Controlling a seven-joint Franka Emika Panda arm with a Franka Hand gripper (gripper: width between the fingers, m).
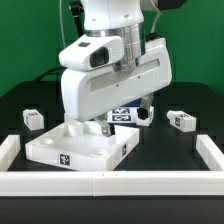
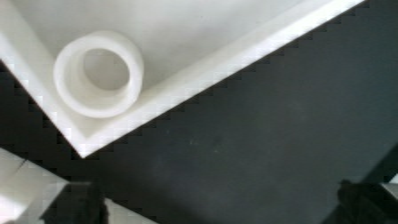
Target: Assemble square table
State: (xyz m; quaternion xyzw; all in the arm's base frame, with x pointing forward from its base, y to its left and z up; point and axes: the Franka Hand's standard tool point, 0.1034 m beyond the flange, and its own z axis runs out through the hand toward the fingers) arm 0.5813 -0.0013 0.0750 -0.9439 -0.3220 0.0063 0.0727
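Note:
The square table slab (image 1: 80,148) lies flat on the dark table at the exterior view's lower left, with a tag on its front edge. In the wrist view a corner of the slab (image 2: 196,50) shows with one round socket (image 2: 98,75). My gripper (image 2: 222,205) is open and empty, with its fingertips (image 2: 71,205) wide apart over bare table beside that corner. In the exterior view the gripper (image 1: 143,114) hangs low in front of the slab's right corner, with both fingers showing. Small tagged legs lie at the left (image 1: 33,118), right (image 1: 181,119) and by the gripper (image 1: 122,117).
A long white U-shaped rail (image 1: 110,182) runs along the front of the table, with ends rising at the exterior view's left (image 1: 8,150) and right (image 1: 210,152). The arm's white body (image 1: 110,75) hides the middle of the table.

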